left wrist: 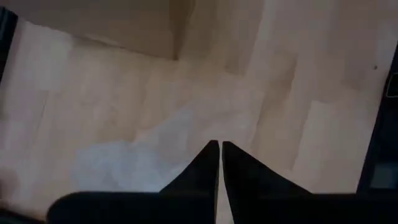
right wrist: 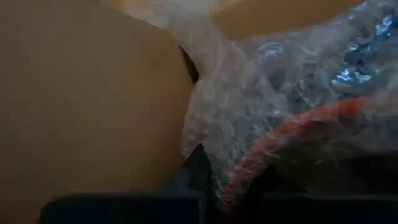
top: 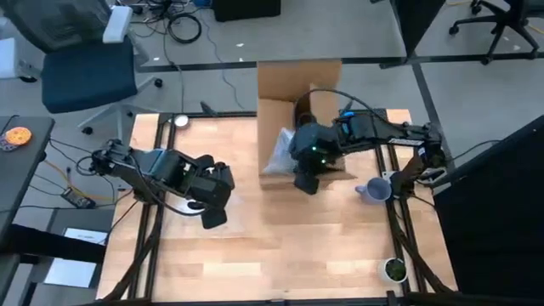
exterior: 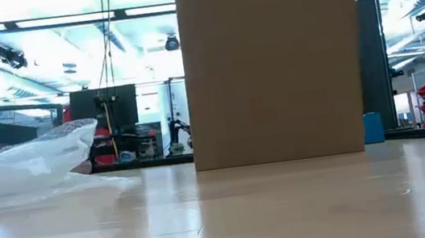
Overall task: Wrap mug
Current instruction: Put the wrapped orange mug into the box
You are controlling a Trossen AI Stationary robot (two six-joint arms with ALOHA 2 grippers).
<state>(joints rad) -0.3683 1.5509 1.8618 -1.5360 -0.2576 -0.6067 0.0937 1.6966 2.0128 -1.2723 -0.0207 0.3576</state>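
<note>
Judging from how things lie, you are only at the start of the wrap. The mug stands bare on the bench toward its right side, near the right edge, with no wrap touching it; in the low view only a sliver of it shows at the right border.

Your right pincer is reaching into the cardboard box that stands open at the far edge. Its wrist view is filled with bubble wrap pressed close over the fingers, with an orange-red band showing through the plastic, and the box wall right beside it. It looks to be gripping the wrap, but the fingertips are buried in it, so you cannot tell for certain that they are clamped. From above, the wrap shows as a pale bundle just left of that pincer, inside the box; the low view shows a separate sheet of wrap resting on the bench at the left.

Your left pincer waits over the left half of the bench, fingers closed together on nothing, a clear sheet of wrap on the wood below.

What is left, as I judge it: get the sheet clear of the box, spread it, bring mug and wrap together, and fold it round.
</note>
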